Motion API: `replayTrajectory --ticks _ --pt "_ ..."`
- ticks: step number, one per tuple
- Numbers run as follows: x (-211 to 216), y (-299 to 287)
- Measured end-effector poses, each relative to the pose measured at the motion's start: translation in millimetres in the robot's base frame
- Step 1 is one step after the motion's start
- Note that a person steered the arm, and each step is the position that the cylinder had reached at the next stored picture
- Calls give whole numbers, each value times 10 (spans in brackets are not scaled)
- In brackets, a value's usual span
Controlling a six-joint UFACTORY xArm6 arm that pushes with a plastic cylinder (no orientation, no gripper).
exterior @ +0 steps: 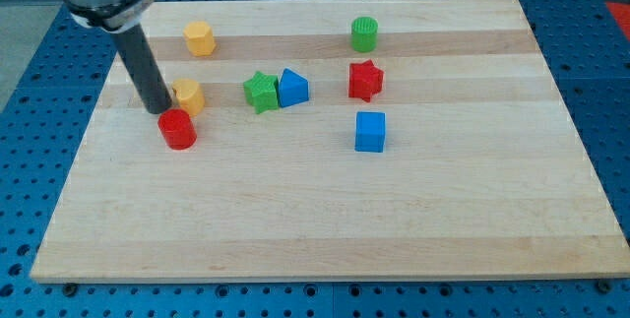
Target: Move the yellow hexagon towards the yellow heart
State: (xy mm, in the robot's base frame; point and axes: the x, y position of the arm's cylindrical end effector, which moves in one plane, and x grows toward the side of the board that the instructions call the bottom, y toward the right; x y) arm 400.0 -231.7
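While its dark rod stands at the view's left, a robot arm reaches over a wooden board [325, 249] scattered with eight small coloured blocks.

Nearest the view's bottom, a blue cube [370, 131] sits right of centre and a red cylinder [178, 128] sits at the left. Just above the red cylinder, almost touching it, is the rod's tip [157, 109]; the arm has no gripper or fingers, so nothing is held. Immediately right of the tip, touching or nearly so, lies a yellow block [188, 95] whose rounded outline suggests the heart. Further right in the same row, a green star [261, 92] and a blue triangular block [292, 88] sit side by side, then a red star [365, 80] stands apart. Farthest back, the yellow hexagon [199, 38] rests above the heart, well apart from it, and a green cylinder [364, 33] stands at the right.
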Motion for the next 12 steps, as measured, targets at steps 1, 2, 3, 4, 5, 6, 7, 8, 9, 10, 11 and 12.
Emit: replayTrajectory --ticks 1,2,3,4,5,6,7,8,9,10,11,12 --pt "-486 -319" --pt "-1193 -278" --pt "-1789 -48" --pt "-1935 534" --pt "-1895 573" --pt "-1718 476" --pt "-1444 476" --pt "-1274 476" --pt "-1184 476" --pt "-1127 487" --pt "-1116 487" --pt "-1102 487"
